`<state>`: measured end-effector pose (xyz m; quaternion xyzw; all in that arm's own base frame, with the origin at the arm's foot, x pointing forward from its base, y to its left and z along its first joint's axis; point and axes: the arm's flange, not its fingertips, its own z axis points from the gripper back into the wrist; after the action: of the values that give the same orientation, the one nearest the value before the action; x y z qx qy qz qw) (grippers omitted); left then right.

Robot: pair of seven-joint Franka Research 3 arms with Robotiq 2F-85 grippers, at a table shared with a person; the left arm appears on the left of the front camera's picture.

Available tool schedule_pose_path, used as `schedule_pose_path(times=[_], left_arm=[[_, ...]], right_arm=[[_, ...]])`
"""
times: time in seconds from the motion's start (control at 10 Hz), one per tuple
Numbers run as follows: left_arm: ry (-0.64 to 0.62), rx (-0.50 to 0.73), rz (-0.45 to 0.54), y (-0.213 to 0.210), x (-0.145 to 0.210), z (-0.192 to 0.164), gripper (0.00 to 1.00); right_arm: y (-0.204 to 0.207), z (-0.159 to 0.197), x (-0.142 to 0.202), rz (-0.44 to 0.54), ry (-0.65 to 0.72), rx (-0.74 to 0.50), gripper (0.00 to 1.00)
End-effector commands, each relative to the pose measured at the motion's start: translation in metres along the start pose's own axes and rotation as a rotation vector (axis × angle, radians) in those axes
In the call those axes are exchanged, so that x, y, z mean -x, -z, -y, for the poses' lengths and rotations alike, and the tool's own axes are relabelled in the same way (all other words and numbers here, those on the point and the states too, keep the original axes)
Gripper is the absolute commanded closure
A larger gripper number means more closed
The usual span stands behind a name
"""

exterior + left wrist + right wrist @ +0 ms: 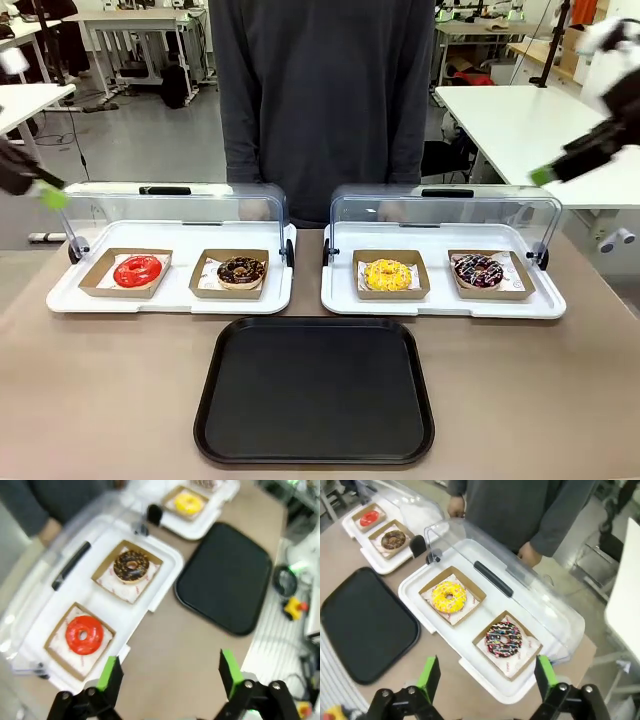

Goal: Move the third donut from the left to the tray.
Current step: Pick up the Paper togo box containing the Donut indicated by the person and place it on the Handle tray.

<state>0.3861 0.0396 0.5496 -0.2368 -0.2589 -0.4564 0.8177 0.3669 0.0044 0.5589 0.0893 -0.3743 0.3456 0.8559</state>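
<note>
Ring donut [388, 274], bright yellow glaze, orange sprinkles: in brown cardboard holder [420, 262] on right-hand white tray [440, 305]. Flat black rectangular plastic tray [315, 392]: centre, nearer me. I see left gripper [169, 672] and right gripper [486, 672] spread wide, holding nothing.

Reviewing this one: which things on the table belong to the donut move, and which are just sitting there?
Part of the job:
- yellow donut, sitting in the right white tray
- black tray

Just lying about:
- red donut
- chocolate donut
- sprinkled chocolate donut
- left white tray
</note>
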Motion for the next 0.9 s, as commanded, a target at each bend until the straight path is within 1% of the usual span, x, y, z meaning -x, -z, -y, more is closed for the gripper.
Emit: schedule_pose_path(times=[0.0,0.1,0.3,0.4,0.5,0.6,0.8], left_arm=[[0.109,0.091,0.060,-0.022,0.030,-0.033,0.00],[0.112,0.102,0.109,-0.029,0.047,-0.040,0.00],[0.112,0.098,0.189,-0.044,0.079,-0.056,0.00],[0.118,0.094,0.211,-0.048,0.089,-0.059,0.00],[0.130,0.094,0.252,-0.050,0.096,-0.062,0.00],[0.146,0.084,0.289,-0.054,0.099,-0.058,0.00],[0.151,0.057,0.321,-0.058,0.104,-0.049,0.00]], right_arm=[[-0.034,0.050,0.050,0.124,-0.068,-0.153,0.00],[-0.053,0.067,0.080,0.186,-0.065,-0.162,0.00],[-0.076,0.091,0.123,0.271,-0.021,-0.179,0.00],[-0.080,0.098,0.136,0.294,-0.001,-0.182,0.00],[-0.083,0.104,0.145,0.321,0.004,-0.192,0.00],[-0.084,0.111,0.153,0.350,0.019,-0.206,0.00],[-0.086,0.116,0.158,0.381,0.026,-0.222,0.00]])
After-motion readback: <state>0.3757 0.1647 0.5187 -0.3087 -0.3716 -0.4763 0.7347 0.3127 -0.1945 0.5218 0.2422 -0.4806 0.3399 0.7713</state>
